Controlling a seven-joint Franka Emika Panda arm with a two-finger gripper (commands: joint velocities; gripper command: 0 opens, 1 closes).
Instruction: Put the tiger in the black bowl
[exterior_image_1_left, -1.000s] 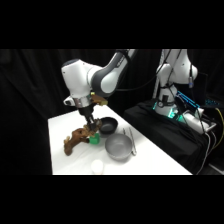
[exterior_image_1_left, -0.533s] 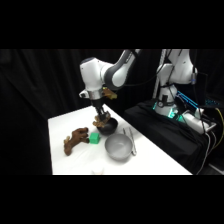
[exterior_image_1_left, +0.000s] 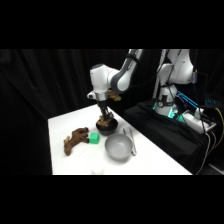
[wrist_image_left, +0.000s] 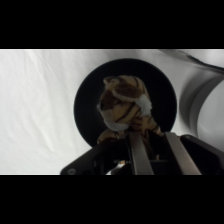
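The tiger is a small tan-orange striped plush hanging from my gripper, which is shut on it. It hangs directly over the black bowl, close to its rim. In the wrist view the tiger fills the middle of the black bowl's round opening, and its lower end is pinched at my gripper. From these views I cannot tell whether the plush touches the bowl's bottom.
A larger grey metal bowl stands just in front of the black one, seen also as the grey bowl at the wrist view's right. Metal tongs lie beside it. A brown plush animal and a green block lie to the left.
My arm has carried the tiger from above the brown plush, rightwards and back, to a spot over the black bowl, and it has come down lower.
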